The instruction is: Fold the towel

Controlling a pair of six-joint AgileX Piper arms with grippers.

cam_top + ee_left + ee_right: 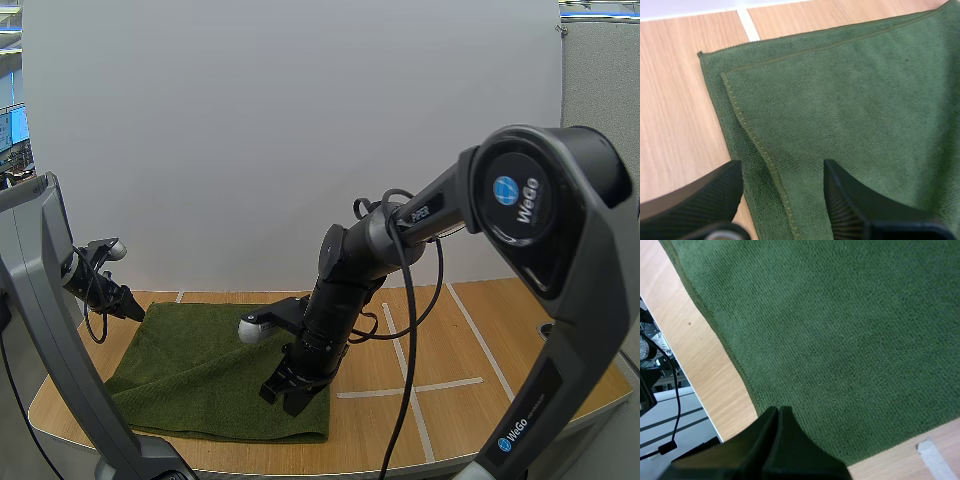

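Note:
A dark green towel (200,370) lies flat on the wooden table, folded into two layers. In the left wrist view the upper layer's stitched corner (727,80) sits slightly inside the lower one. My left gripper (128,305) hovers at the towel's far left corner. It is open (782,200), and the towel's edge runs between its spread fingers (860,205). My right gripper (285,392) is low over the towel's front right part. Its fingers are shut together as one wedge (777,412) above the green cloth (840,340), holding nothing.
The wooden table (480,340) carries white tape lines (400,360) to the right of the towel. The table's front edge (715,390) runs close to the towel's near side. A strip of tape (935,455) lies just past the towel's corner.

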